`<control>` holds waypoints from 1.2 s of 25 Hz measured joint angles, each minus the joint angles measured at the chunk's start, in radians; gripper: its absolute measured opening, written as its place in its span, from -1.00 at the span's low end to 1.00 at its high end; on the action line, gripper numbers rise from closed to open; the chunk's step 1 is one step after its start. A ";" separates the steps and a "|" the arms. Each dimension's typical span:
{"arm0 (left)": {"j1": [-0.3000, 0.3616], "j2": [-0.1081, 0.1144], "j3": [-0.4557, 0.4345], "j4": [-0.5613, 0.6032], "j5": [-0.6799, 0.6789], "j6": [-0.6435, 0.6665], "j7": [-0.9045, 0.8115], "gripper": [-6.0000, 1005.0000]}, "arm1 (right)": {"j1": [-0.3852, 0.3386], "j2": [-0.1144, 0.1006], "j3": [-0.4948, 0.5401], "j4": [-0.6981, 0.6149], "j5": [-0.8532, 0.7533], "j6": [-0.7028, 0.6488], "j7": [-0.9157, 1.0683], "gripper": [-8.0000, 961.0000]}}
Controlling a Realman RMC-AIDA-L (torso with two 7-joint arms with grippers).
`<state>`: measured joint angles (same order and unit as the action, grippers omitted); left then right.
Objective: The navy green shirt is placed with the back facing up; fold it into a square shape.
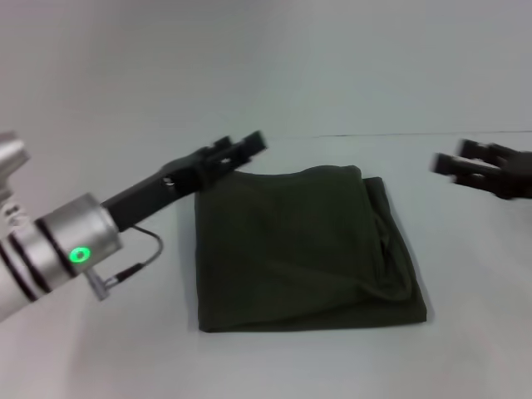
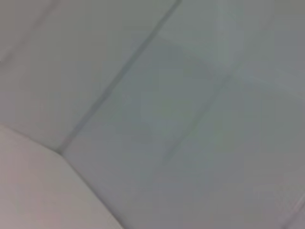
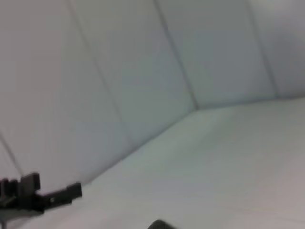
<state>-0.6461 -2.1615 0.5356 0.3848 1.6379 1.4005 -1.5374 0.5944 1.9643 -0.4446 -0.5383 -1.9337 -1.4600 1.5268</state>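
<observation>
Left gripper (image 1: pixel 243 143) raised just over the far left corner of the shirt (image 1: pixel 299 249), fingers a little apart, nothing between them. Shirt right beneath and nearer than that gripper, lying flat on the table (image 1: pixel 100 349). Folded into a thick, roughly square pad, plain dark olive side up, no lettering showing. Left and near edges straight. Edge away from the left gripper stacked in loose layers, with a rolled fold running down to the near corner. Far edge slightly bumpy, its left end partly covered by the gripper's black body.

Right gripper (image 1: pixel 453 158) well off the shirt's far right corner, on the opposite side from the left gripper, level with it and clear of the cloth. Fingers apart, empty, pointing in toward the shirt.

Behind the left gripper: black forearm running back to a silver wrist joint with a lit green light (image 1: pixel 79 254). Thin black cable (image 1: pixel 141 249) looping off the joint above the table.

From the right wrist camera: left gripper (image 3: pixel 52 188) seen far off, low against the pale wall (image 3: pixel 119 71), two prongs apart, nothing held. White tabletop stretching out beside it. Dark sliver at that picture's bottom edge, too little to identify.

From the left wrist camera: only pale panels with dark seams.
</observation>
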 joint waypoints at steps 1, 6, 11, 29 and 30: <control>0.015 0.001 -0.012 0.007 -0.005 0.004 0.013 0.76 | 0.027 0.001 -0.042 -0.003 -0.002 0.032 0.015 0.91; 0.051 0.002 -0.045 0.033 -0.007 0.012 0.036 0.87 | 0.140 0.024 -0.260 -0.010 -0.026 0.218 0.028 0.91; 0.063 0.000 -0.060 0.033 -0.008 0.005 0.069 0.86 | 0.195 0.077 -0.437 -0.049 -0.099 0.392 0.002 0.91; 0.056 -0.002 -0.062 0.026 -0.020 -0.024 0.068 0.86 | 0.085 0.094 -0.429 -0.080 -0.274 0.618 0.054 0.91; 0.055 -0.001 -0.062 0.026 -0.020 -0.027 0.068 0.86 | 0.077 0.094 -0.407 -0.085 -0.273 0.611 0.053 0.91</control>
<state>-0.5912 -2.1627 0.4741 0.4110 1.6180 1.3739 -1.4696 0.6713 2.0580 -0.8518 -0.6235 -2.2063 -0.8492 1.5802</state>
